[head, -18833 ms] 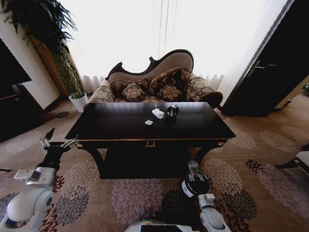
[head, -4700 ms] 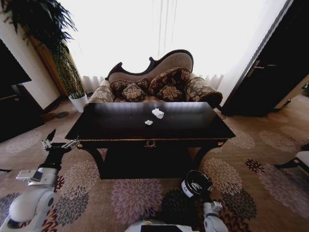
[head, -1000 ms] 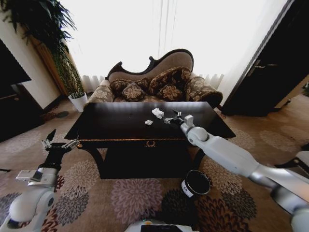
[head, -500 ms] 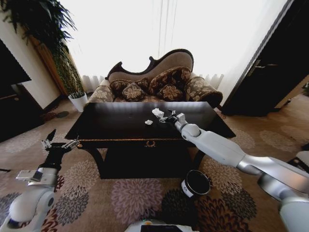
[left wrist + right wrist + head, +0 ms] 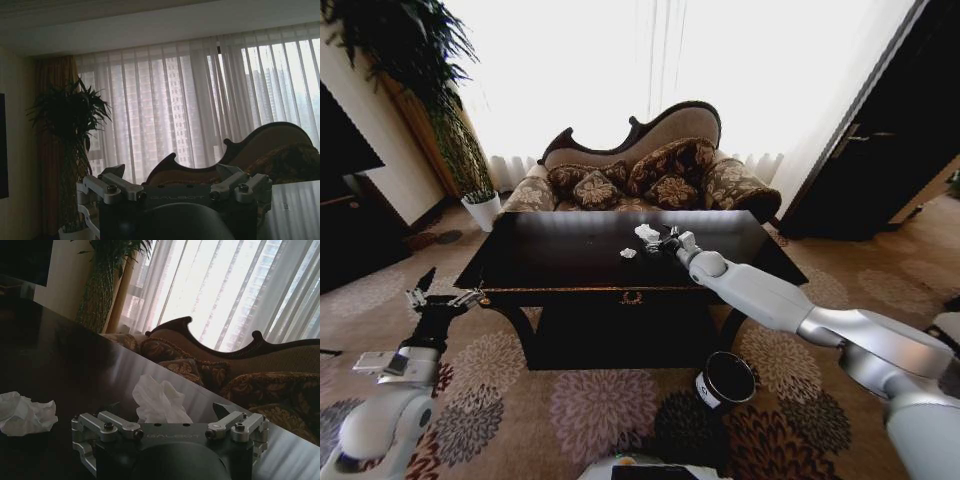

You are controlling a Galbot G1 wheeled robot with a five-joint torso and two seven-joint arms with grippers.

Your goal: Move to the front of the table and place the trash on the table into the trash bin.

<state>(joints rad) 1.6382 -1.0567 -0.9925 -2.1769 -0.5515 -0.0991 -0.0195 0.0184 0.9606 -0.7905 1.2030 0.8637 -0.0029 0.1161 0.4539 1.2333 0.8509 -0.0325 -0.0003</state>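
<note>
Your right gripper (image 5: pixel 169 416), fingers (image 5: pixel 118 422) spread, faces a white wad (image 5: pixel 159 400) on the table (image 5: pixel 75 365); a second wad (image 5: pixel 26 412) lies beside.

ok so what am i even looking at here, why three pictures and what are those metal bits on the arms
It is a wheeled robot with two arms, filmed by three cameras at one moment. The wide picture comes from its head, looking down at a dark table. The other two come from cameras on its wrists, so each shows that arm's own end effector up close.

The right end effector reaches over the table, open, right next to the larger white paper wad; it holds nothing. A smaller paper wad lies nearby. The left end effector waits, open, beside the table's left corner.

On the carpet in front stands a small black trash bin. Behind the table is a sofa.
</note>
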